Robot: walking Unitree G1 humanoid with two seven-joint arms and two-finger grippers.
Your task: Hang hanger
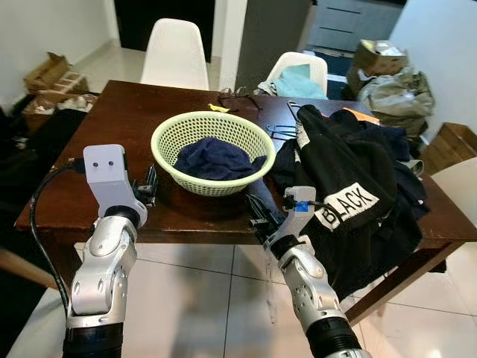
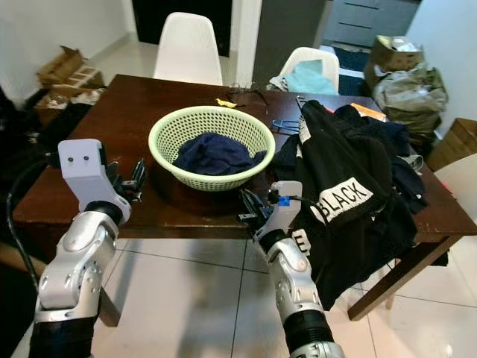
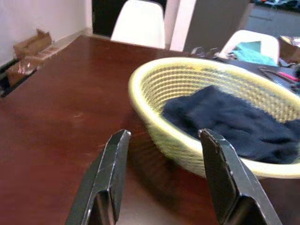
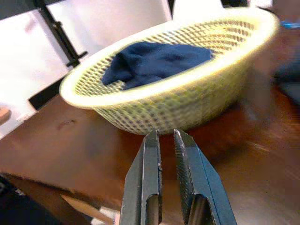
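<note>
Task looks barely started, judging by how things lie. Both arms are raised at the near edge of the dark wood table (image 1: pixel 112 119), w/ nothing in either gripper.

Left gripper (image 3: pixel 164 154): fingers spread wide, empty, hovering low over the tabletop just beside the green mesh basket (image 1: pixel 213 151), which holds a navy cloth (image 1: pixel 216 158). Right gripper (image 4: pixel 166 154): fingers nearly pressed together w/ only a thin slit between them, pinching nothing, aimed at the basket's near wall from the other side.

Hangers (image 1: pixel 282 131): what look like thin wire ones lie flat on the table beyond the basket, partly tucked under the pile of black clothes (image 1: pixel 358 186) on the right side (one garment reads "BLACK" on a white strip). Another dark tangle of wire (image 1: pixel 240 97) sits near the far edge; can't tell if that's a hanger too. All are well apart from both grippers.

So done: nothing visible. Left: reach past or around the basket, get a hanger free of the clothes, lift it, carry it to a rail or hook. No rail or hook can be made out from here, so the robot prob. has to turn or walk to find one.
</note>
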